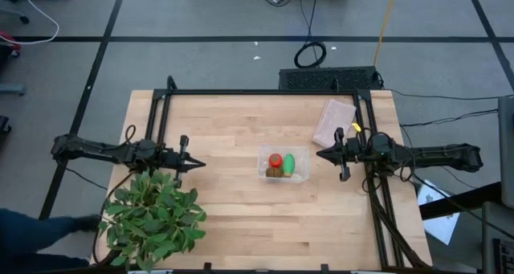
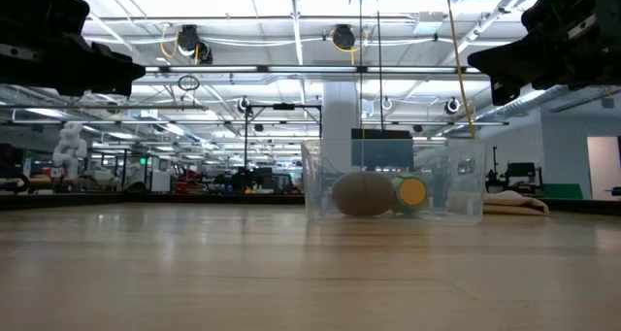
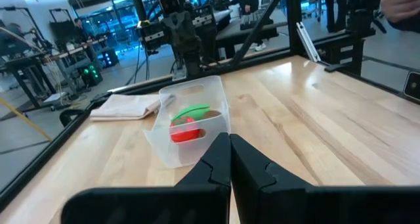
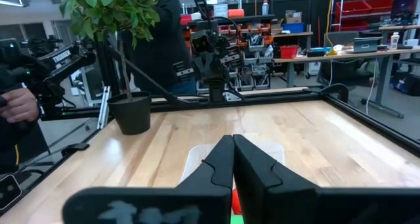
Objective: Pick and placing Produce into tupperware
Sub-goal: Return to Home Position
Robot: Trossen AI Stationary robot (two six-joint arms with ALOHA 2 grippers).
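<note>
The left tool [image 1: 199, 165] is positioned over the wooden table [image 1: 233, 218], fingers pressed together, nothing held. At table centre, the clear round-cornered tupperware [image 1: 263, 153] contains the fuzzy brown kiwi [image 1: 274, 173], smooth red tomato [image 1: 275, 160] and green oblong piece [image 1: 289, 163]. The right tool [image 1: 320, 153] is positioned nearby, likewise closed and empty.

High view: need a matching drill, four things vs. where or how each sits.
Things:
1. kiwi
2. packet
3. plant
4. left hand

Places or states:
a. flat on the table, outside the tupperware
b. shut, raised above the table
c. inside the tupperware
d. at a corner of the table

Pairs: 1-c, 2-a, 3-d, 4-b
</note>
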